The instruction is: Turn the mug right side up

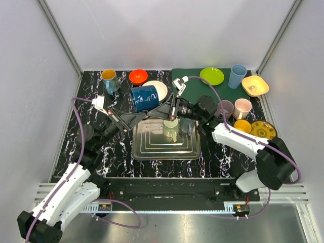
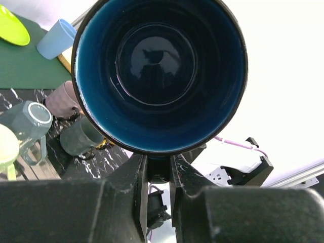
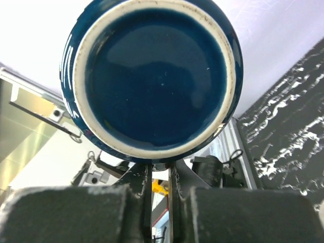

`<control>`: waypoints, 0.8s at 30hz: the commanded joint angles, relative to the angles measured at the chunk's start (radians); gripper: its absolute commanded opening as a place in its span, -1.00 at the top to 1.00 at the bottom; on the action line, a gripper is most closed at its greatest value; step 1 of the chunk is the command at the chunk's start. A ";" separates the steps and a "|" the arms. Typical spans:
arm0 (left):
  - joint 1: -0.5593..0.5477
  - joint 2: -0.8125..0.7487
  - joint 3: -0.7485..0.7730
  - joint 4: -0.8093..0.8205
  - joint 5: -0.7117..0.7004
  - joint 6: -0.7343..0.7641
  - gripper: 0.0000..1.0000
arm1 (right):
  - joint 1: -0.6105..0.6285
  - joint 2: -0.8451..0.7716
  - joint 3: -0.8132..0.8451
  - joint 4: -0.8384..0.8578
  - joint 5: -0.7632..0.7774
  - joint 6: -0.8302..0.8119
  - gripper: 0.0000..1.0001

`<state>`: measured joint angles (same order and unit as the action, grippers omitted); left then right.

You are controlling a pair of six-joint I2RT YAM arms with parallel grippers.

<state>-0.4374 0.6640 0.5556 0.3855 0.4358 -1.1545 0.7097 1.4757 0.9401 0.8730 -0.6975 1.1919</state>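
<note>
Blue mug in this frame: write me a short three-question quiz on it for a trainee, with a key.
1. True or false: the blue mug stands upright.
2. Which wrist view looks straight into its mouth? A) left wrist B) right wrist
3. Fill in: the right gripper faces the mug's ____.

Key: 1 false, it is turned on its side; 2 A; 3 base.
</note>
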 commanded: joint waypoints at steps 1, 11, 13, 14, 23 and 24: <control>-0.050 -0.056 0.055 -0.100 0.109 0.091 0.56 | 0.007 -0.123 0.091 -0.317 0.145 -0.234 1.00; -0.049 -0.135 0.055 -0.296 -0.087 0.185 -0.30 | 0.008 -0.272 0.129 -0.784 0.308 -0.524 1.00; -0.049 -0.145 0.073 -0.364 -0.129 0.203 -0.32 | 0.033 -0.269 0.146 -0.868 0.376 -0.560 1.00; -0.049 -0.165 0.084 -0.466 -0.197 0.231 -0.33 | 0.049 -0.259 0.157 -0.946 0.407 -0.607 1.00; -0.049 -0.280 0.236 -0.987 -0.761 0.341 -0.43 | 0.227 -0.009 0.311 -1.164 0.693 -0.767 1.00; -0.049 -0.277 0.240 -0.991 -0.760 0.346 -0.43 | 0.234 0.010 0.315 -1.157 0.716 -0.770 1.00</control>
<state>-0.4850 0.3893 0.7361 -0.4500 -0.1238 -0.8810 0.9089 1.4170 1.1725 -0.2863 -0.1200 0.5091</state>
